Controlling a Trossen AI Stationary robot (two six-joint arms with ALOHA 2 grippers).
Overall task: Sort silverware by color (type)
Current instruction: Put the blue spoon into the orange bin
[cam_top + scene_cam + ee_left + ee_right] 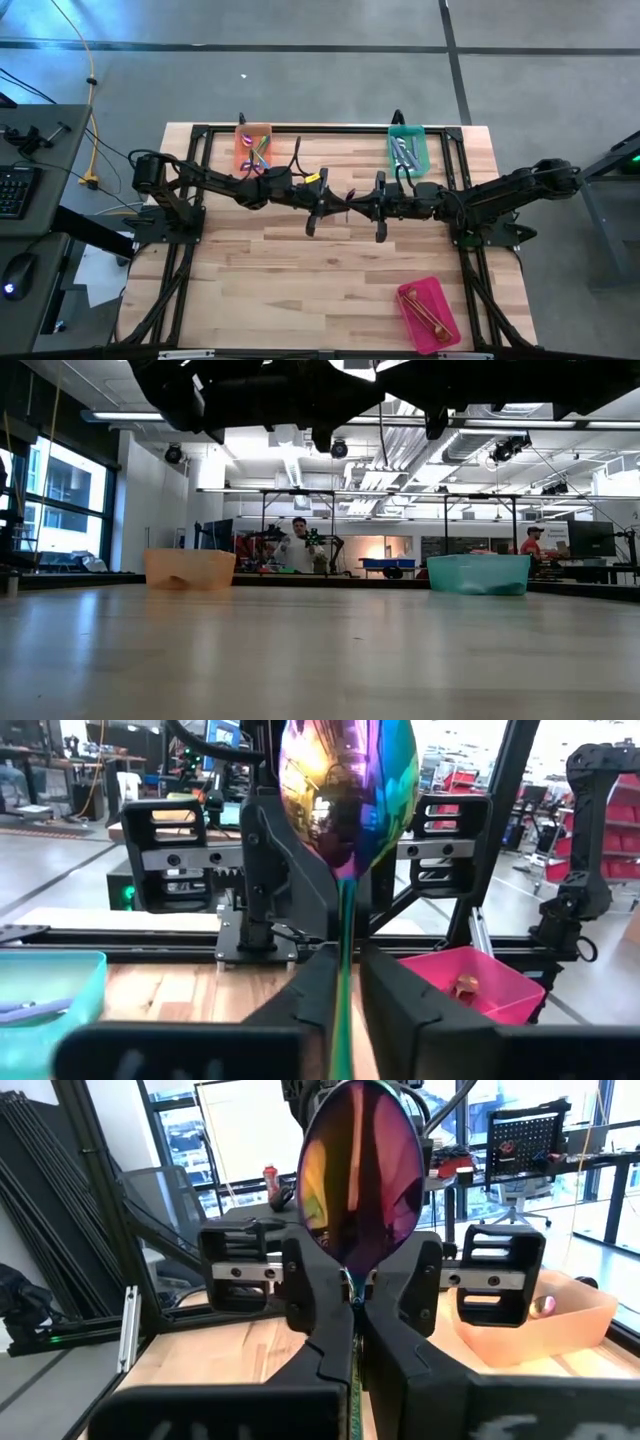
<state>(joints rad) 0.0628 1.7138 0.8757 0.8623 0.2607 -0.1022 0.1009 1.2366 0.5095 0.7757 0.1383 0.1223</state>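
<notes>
One iridescent purple-green spoon (350, 197) is held above the middle of the table, between my two grippers, which face each other. My left gripper (335, 203) comes from the table's left and my right gripper (365, 205) from its right; both are shut on the spoon. The spoon's bowl (345, 790) stands up above the fingers in the left wrist view, and its other face (360, 1170) shows in the right wrist view. More iridescent spoons lie in the orange tray (253, 147), silver ones in the teal tray (408, 150), gold ones in the pink tray (428, 313). My left gripper pinches the spoon's handle (345, 965) between its two fingers (310, 990), coming level from the table's left; in the left wrist view its fingers (310, 1290) meet under the bowl. The spoon is lifted clear, bowl upward. My right gripper pinches the same handle (353, 1350) between its two fingers (325, 1365), level from the table's right, higher on the handle than the left gripper's fingers. The handle runs down between the fingers and the bowl stands above them.
The orange and teal trays sit at the table's far edge, the pink tray near the near right corner. Black frame rails (200, 200) run along the table's sides. The wooden top (300, 280) in front of the arms is bare but for the pink tray. People (298, 540) are in the room behind.
</notes>
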